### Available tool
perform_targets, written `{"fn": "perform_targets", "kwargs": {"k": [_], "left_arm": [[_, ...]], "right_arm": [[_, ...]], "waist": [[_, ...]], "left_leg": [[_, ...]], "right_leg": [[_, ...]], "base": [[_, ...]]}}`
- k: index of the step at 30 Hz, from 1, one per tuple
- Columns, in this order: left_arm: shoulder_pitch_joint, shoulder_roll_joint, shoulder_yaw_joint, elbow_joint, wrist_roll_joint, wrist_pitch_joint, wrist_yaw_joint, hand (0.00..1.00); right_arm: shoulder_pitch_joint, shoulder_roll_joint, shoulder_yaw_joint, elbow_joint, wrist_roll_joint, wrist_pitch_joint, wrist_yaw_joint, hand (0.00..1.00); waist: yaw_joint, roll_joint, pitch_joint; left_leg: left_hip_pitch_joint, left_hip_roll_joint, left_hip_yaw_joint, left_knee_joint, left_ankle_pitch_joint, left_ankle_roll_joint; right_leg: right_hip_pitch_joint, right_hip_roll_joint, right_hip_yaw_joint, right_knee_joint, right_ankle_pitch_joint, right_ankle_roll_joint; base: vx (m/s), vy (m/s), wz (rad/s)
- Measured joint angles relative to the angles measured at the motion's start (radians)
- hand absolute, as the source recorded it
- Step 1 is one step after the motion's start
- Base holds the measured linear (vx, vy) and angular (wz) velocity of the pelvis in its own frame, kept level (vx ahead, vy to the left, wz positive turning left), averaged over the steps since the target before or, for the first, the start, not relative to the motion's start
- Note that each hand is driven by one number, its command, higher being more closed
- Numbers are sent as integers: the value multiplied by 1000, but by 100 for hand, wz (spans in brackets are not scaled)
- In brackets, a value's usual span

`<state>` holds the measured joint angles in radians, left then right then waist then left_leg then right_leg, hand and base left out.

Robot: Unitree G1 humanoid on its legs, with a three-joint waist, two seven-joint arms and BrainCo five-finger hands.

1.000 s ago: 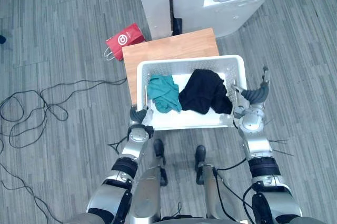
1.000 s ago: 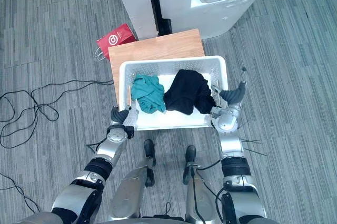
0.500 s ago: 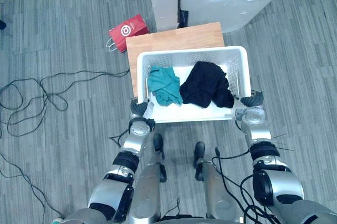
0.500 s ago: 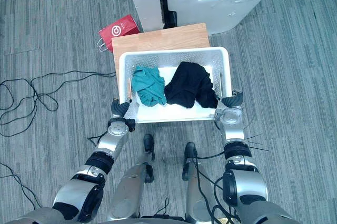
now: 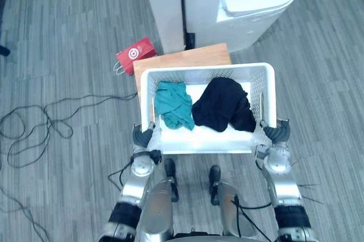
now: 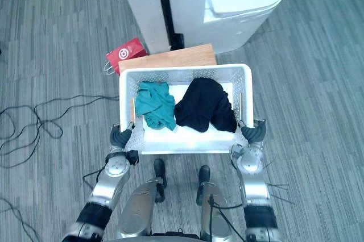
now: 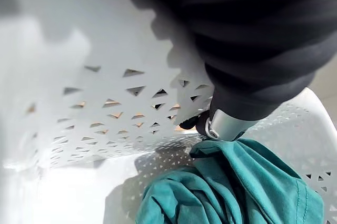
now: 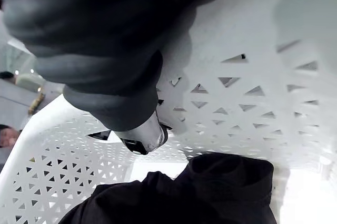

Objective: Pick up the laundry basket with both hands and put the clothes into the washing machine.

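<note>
No legible text anywhere; red bag point(image 5: 135, 54) bears white circular mark, unreadable.

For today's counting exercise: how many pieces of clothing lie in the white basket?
2: a teal garment in the left half of the basket, a black one beside it in the right half. More may lie hidden beneath.

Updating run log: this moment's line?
left hand: shut on laundry basket | right hand: shut on laundry basket | teal garment, black garment: inside
</note>
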<state>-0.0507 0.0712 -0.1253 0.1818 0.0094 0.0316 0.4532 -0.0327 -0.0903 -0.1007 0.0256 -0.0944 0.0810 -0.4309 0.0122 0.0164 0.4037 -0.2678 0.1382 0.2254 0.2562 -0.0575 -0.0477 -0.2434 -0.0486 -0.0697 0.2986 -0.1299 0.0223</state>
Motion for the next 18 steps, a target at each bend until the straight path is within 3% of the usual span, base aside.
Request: {"fn": "perform_targets", "kwargs": {"k": [3, 7, 8, 9, 10, 11, 12, 14, 16, 17, 18], "left_arm": [[78, -11, -1, -39, 2, 1, -42, 100], [164, -10, 0, -116, 2, 1, -63, 100], [161, -4, 2, -119, 1, 1, -63, 100], [156, 6, 3, -120, 1, 0, -65, 100], [154, 8, 3, -120, 1, 0, -69, 100], [155, 14, 12, -120, 1, 0, -81, 100], [165, 17, 27, -120, 1, 3, -81, 100], [168, 18, 37, -119, 3, 4, -82, 100], [171, 16, 27, -118, 4, 4, -83, 100], [170, 17, 17, -114, 4, 4, -84, 100], [166, 17, 14, -105, 5, 4, -85, 100]], "right_arm": [[123, 29, -3, -87, 0, -2, 23, 100], [211, 54, 0, -170, -25, -21, 63, 100], [205, 57, 0, -168, -25, -28, 64, 100], [197, 65, -2, -163, -25, -34, 64, 100], [195, 65, -3, -159, -25, -36, 64, 100], [191, 65, -3, -139, -24, -41, 67, 100], [185, 78, -2, -107, -23, -49, 70, 100], [174, 84, -1, -65, -17, -67, 79, 100], [166, 65, -3, -49, -11, -74, 93, 100], [158, 60, -9, -40, 8, -74, 104, 100], [158, 53, -10, -33, 16, -74, 105, 100]], "waist": [[-17, -16, -73], [-31, -32, -126], [-35, -38, -136], [-52, -50, -144], [-59, -50, -145], [-58, -59, -150], [-59, -77, -162], [-56, -84, -166], [-62, -67, -180], [-63, -50, -186], [-65, -50, -186]], "left_leg": [[9, 8, 32, 8, -22, 2], [88, 47, 165, 52, -96, 5], [119, 70, 227, 45, -107, 11], [154, 73, 303, 27, -109, 13], [172, 77, 334, 16, -109, 13], [213, 88, 419, 4, -109, 13], [253, 91, 496, 5, -110, 11], [294, 94, 555, 11, -117, 3], [329, 115, 606, 49, -169, -24], [334, 160, 631, 133, -209, -29], [327, 194, 631, 218, -220, -9]], "right_leg": [[0, 17, 39, -24, 8, 7], [23, 46, 135, -75, 57, 42], [31, 43, 75, -129, 96, 38], [43, 1, -49, -168, 86, -19], [48, -26, -140, -166, 75, -37], [50, -81, -313, -140, 65, -65], [50, -133, -457, -111, 101, -137], [43, -140, -570, -86, 143, -138], [13, -99, -525, -84, 128, -93], [-25, -63, -445, -55, 98, -90], [-38, -53, -410, -37, 87, -93]], "base": [[59, 10, -42], [45, 65, -116], [-34, 69, -164], [-29, 61, -154], [-12, 84, -162], [23, 69, -185], [28, 24, -199], [37, -111, -202], [56, -160, -225], [84, -122, -174], [115, -141, -214]]}}
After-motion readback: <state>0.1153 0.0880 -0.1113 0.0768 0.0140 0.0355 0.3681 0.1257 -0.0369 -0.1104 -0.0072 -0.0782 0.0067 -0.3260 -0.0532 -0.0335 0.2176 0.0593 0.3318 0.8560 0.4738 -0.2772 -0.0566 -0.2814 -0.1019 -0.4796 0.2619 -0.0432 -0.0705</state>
